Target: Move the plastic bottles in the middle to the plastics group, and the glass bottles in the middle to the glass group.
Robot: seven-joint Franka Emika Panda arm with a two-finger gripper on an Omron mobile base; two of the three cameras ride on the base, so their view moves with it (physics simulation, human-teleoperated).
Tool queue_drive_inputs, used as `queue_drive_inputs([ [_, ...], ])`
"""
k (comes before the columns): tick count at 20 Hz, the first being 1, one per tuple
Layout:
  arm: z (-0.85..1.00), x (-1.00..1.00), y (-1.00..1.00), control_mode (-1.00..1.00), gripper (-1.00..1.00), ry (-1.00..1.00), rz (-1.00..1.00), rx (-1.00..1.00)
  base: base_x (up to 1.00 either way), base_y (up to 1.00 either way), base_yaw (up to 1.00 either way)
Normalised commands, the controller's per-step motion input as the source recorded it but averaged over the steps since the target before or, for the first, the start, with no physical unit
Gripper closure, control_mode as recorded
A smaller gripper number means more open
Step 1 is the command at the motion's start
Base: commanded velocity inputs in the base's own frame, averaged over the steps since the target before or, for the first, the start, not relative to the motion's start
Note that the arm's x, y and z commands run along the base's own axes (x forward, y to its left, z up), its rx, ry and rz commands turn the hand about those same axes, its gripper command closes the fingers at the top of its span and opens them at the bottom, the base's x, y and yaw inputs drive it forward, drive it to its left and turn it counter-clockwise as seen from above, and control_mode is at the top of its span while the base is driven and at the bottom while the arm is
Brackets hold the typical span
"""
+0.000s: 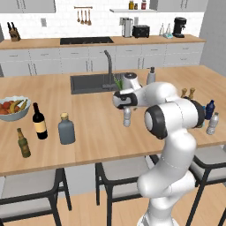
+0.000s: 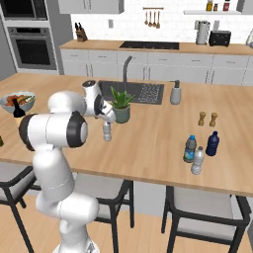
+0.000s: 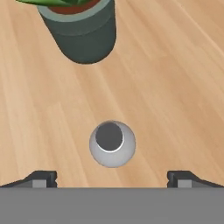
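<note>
- Bottle (image 3: 112, 143), pale grey-clear, stands upright on the table (image 3: 175, 87) directly below the hand (image 3: 112, 180), seen cap-on from above and centred between the two fingertips.
- Hand fingers are spread wide apart with nothing between them; the bottle sits lower, untouched.
- In the right base view the same bottle (image 2: 106, 131) stands just beside a potted plant (image 2: 121, 105), in the table's middle, in front of the sink (image 2: 141, 92).
- Squat grey-blue bottle (image 1: 66, 129) stands near the left end beside the wine bottle (image 1: 39, 121) and beer bottle (image 1: 23, 143).
- Near the right end stand a blue-label bottle (image 2: 189, 148), a dark-blue bottle (image 2: 212, 143) and a silvery bottle (image 2: 197, 160), close together.
</note>
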Motion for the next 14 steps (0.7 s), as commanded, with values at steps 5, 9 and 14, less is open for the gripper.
queue_drive_inputs([
  [5, -0.16, 0.17, -0.01, -1.00, -1.00, 0.13, 0.00, 0.00, 0.00, 0.00, 0.00],
  [9, -0.25, 0.20, -0.10, -1.00, -1.00, 0.09, 0.00, 0.00, 0.00, 0.00, 0.00],
  [14, -0.19, 0.09, -0.07, -1.00, -1.00, 0.06, 0.00, 0.00, 0.00, 0.00, 0.00],
])
